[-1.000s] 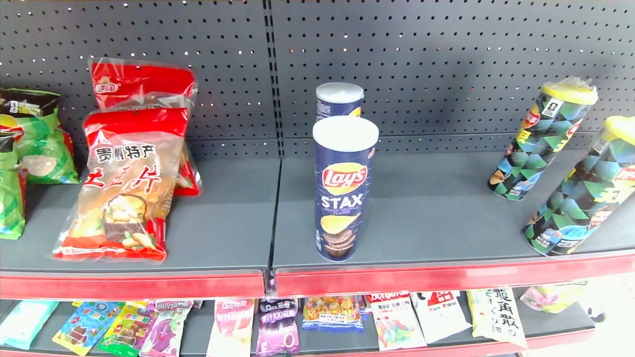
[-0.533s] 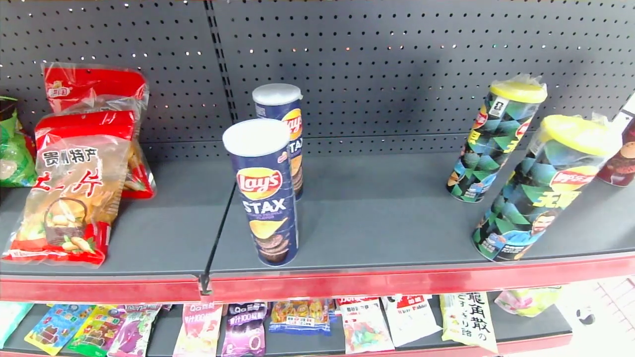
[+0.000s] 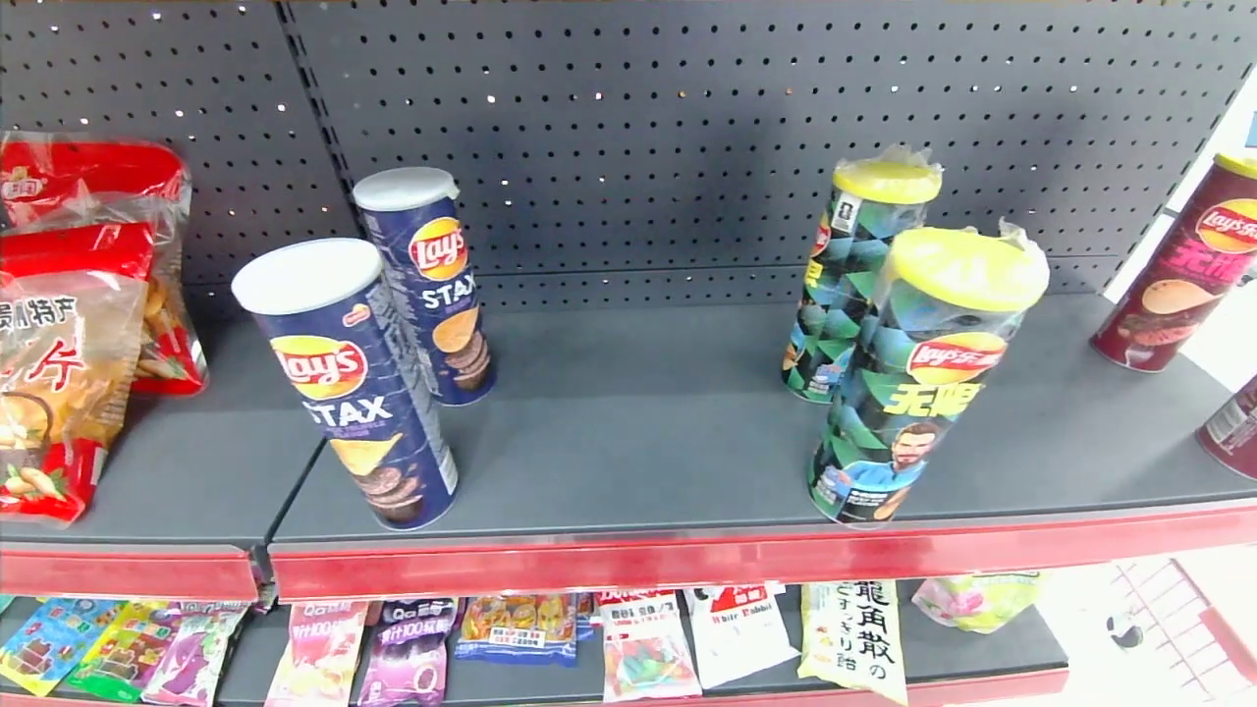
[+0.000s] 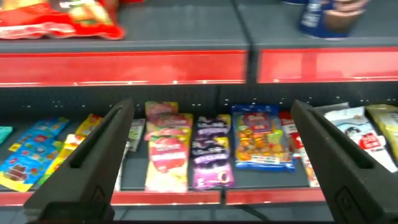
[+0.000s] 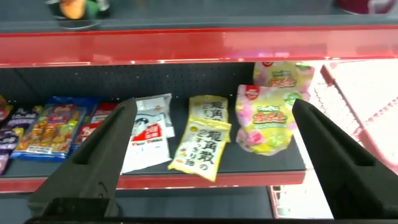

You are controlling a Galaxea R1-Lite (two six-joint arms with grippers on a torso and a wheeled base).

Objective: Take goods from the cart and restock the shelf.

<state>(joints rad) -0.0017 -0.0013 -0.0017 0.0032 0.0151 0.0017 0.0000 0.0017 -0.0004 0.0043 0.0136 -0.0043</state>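
Two navy chip cans (image 3: 344, 393) upright on the shelf (image 3: 638, 432), round red-and-yellow logos (image 3: 321, 366) outward; two green-patterned cans (image 3: 913, 393), yellow lids (image 3: 967, 265), further right. Left gripper (image 4: 211, 104) and right gripper (image 5: 214, 102) both spread wide, empty, before the lower tier's snack packets (image 4: 168, 158).

Right end effector (image 5: 214, 104) spread wide, facing the lower shelf (image 5: 205, 180); yellow bag (image 5: 205, 140) at twelve o'clock, pink bag (image 5: 267, 118) at one o'clock.

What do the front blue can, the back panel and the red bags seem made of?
The front blue can: likely cardboard, glossy printed skin; its pale lid looks plastic. The back panel: probably painted metal, matte, with punched holes. The red bags: thin glossy plastic film, partly clear, wrinkled.
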